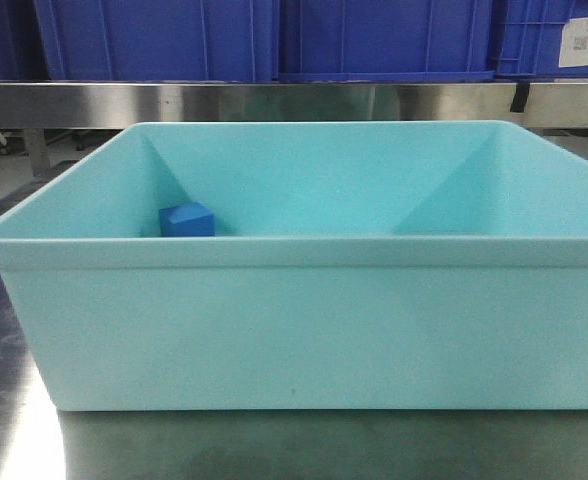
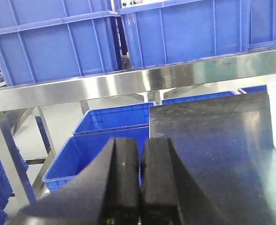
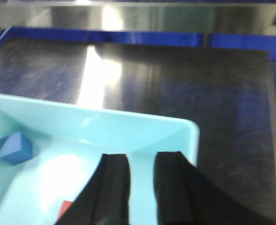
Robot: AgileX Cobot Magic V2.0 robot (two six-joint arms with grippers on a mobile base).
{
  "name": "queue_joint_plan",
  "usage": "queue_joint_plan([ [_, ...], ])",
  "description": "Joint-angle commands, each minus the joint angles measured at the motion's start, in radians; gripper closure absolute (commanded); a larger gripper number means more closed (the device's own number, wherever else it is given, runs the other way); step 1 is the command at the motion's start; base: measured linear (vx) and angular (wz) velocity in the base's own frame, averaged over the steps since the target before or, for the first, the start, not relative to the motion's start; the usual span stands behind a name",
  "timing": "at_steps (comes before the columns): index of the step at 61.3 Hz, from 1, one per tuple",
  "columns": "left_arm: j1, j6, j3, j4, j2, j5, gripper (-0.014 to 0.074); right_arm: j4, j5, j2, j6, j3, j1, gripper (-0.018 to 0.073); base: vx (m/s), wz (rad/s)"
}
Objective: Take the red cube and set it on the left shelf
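The turquoise bin [image 1: 294, 330] holds a blue cube [image 1: 186, 220] and red cube [image 3: 65, 207].

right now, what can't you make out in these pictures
Red cube: right wrist view shows only a corner; the right fingers and the bottom edge hide the rest. In the front view the teal bin's front wall hides it.
Blue cube: front view, lower part behind the bin's rim.
Crate label: front view, cut by the right edge, too small to read.
Left shelf: front view, top edge cuts off its blue crates.
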Motion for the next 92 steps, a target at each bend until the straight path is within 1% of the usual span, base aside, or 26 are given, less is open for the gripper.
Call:
queue_joint_plan([
  [1, -0.005, 0.001, 0.022, -0.005, 0.007, -0.091, 0.0491, 0.008, -0.052, 0.065, -0.003, -0.079, 0.072, 0.0197, 0.0, 0.0],
  [10, -0.005, 0.001, 0.022, -0.005, 0.007, -0.091, 0.0491, 0.008, -0.055, 0.197, -0.003, -0.13, 0.179, 0.0194, 0.0, 0.0],
  [13, -0.005, 0.001, 0.022, -0.005, 0.007, -0.091, 0.0491, 0.008, -0.065, 0.228, -0.003, -0.135, 0.202, 0.0194, 0.0, 0.0],
  [25, -0.005, 0.001, 0.022, -0.005, 0.007, -0.091, 0.0491, 0.008, -0.134, 0.304, -0.003, -0.136, 0.252, 0.0195, 0.0, 0.0],
  [35, -0.005, 0.001, 0.022, -0.005, 0.007, -0.091, 0.0491, 0.008, -0.179, 0.325, -0.003, -0.136, 0.264, 0.0195, 0.0, 0.0],
  [45, -0.005, 0.001, 0.022, -0.005, 0.007, -0.091, 0.0491, 0.008, -0.176, 0.328, -0.003, -0.136, 0.275, 0.0191, 0.0, 0.0],
  [47, -0.005, 0.001, 0.022, -0.005, 0.007, -0.091, 0.0491, 0.008, -0.172, 0.328, -0.003, -0.136, 0.275, 0.0179, 0.0, 0.0],
  [49, -0.005, 0.001, 0.022, -0.005, 0.007, -0.091, 0.0491, 0.008, -0.165, 0.328, -0.003, -0.136, 0.275, 0.0148, 0.0, 0.0],
  [55, -0.005, 0.001, 0.022, -0.005, 0.007, -0.091, 0.0491, -0.002, -0.128, 0.328, -0.003, -0.136, 0.275, -0.0008, 0.0, 0.0],
  [59, -0.005, 0.001, 0.022, -0.005, 0.007, -0.091, 0.0491, -0.003, -0.106, 0.328, -0.003, -0.136, 0.275, -0.0069, 0.0, 0.0],
  [66, -0.005, 0.001, 0.022, -0.005, 0.007, -0.091, 0.0491, -0.004, -0.08, 0.329, -0.003, -0.136, 0.275, -0.0056, 0.0, 0.0],
  [82, -0.005, 0.001, 0.022, -0.005, 0.007, -0.091, 0.0491, -0.004, 0.012, 0.352, -0.003, -0.136, 0.275, -0.0056, 0.0, 0.0],
  [92, -0.005, 0.001, 0.022, -0.005, 0.007, -0.091, 0.0491, -0.004, 0.024, 0.387, -0.003, -0.136, 0.275, -0.0056, 0.0, 0.0],
])
